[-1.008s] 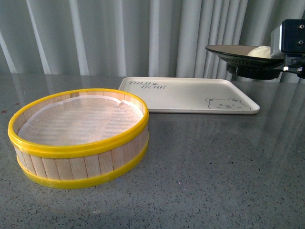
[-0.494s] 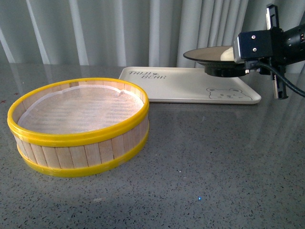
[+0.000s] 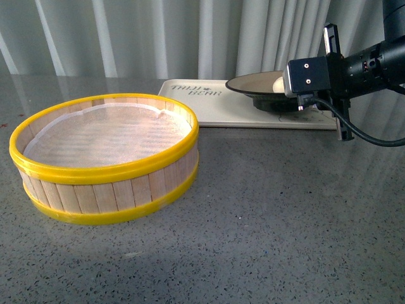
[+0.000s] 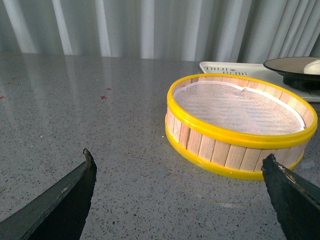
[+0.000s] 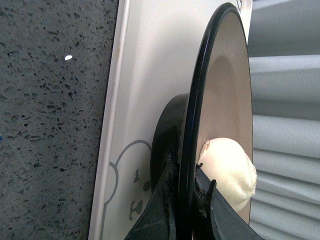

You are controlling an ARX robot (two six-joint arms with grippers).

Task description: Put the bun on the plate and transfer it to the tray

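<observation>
The right claw (image 5: 187,196) pinches the black rim of the plate (image 3: 252,85), which carries the bun (image 3: 278,83) beside that grip low over the tray (image 3: 209,105): judged best lowered level until its foot seats flat, then released, while the left claw (image 4: 178,165) hangs spread and empty above the worktop (image 4: 100,120).

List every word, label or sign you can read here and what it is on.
"BEAR": lower line of dark lettering on the tray.
Upper line of that lettering: too blurred to read.
Bear face drawing on the tray: no words.
Nothing else carries text.
</observation>
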